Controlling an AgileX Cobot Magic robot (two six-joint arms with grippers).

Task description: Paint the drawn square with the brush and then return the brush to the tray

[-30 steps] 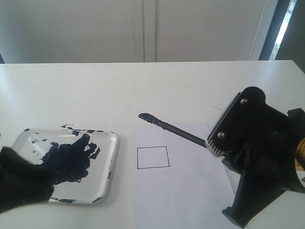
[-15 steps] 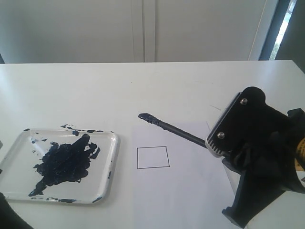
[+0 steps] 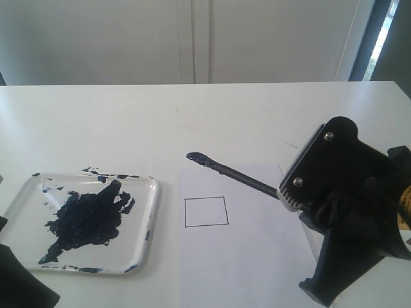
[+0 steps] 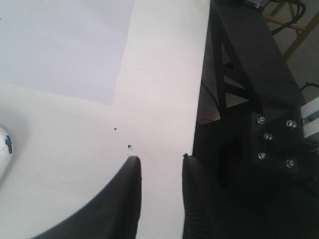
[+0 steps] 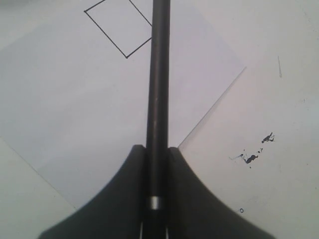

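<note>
The brush [image 3: 234, 174] is a thin black stick held above the white paper [image 3: 257, 256], its paint-dark tip [image 3: 194, 156] pointing left, beyond the drawn square [image 3: 206, 212]. In the right wrist view, my right gripper [image 5: 156, 149] is shut on the brush [image 5: 158, 74] near its silver band, and the unpainted square [image 5: 122, 25] lies ahead under the shaft. The white tray [image 3: 146, 221], smeared with dark blue paint, sits left of the paper. My left gripper [image 4: 160, 160] is open and empty above the table's edge.
The right arm's black wrist housing [image 3: 340, 199] fills the right of the exterior view. The left arm [image 3: 19, 285] shows as a dark shape at the bottom left corner. A black frame [image 4: 249, 99] stands beyond the table's edge. Paint specks [image 5: 254, 157] mark the table.
The left arm has drawn back off the tray's left end toward the bottom left corner. The right arm and brush have not moved.
</note>
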